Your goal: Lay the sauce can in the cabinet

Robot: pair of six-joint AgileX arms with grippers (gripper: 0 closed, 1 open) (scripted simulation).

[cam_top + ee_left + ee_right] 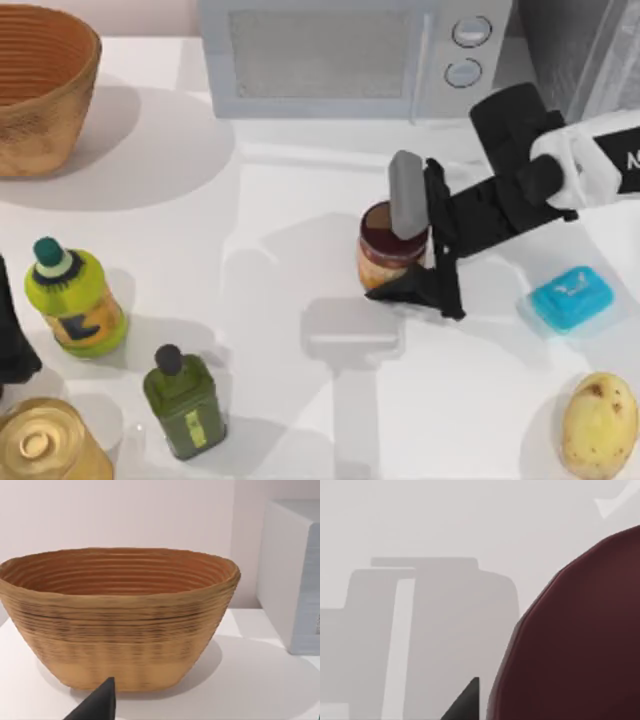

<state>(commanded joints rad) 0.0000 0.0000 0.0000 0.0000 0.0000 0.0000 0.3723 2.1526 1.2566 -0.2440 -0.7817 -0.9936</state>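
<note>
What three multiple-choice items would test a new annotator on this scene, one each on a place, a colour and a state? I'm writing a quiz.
1. Where is the sauce can?
A. in the basket
B. above the table, before the microwave
C. inside the cabinet

2. What colour is the soap near the right edge?
A. blue
B. red
C. black

3. What is the right gripper doing?
A. parked far from everything
B. carrying a bottle
C. astride the can, one finger over its top

Answers: 1 B, the can is held above the white top. 2 A, it is bright blue. 3 C, the fingers flank the can.
</note>
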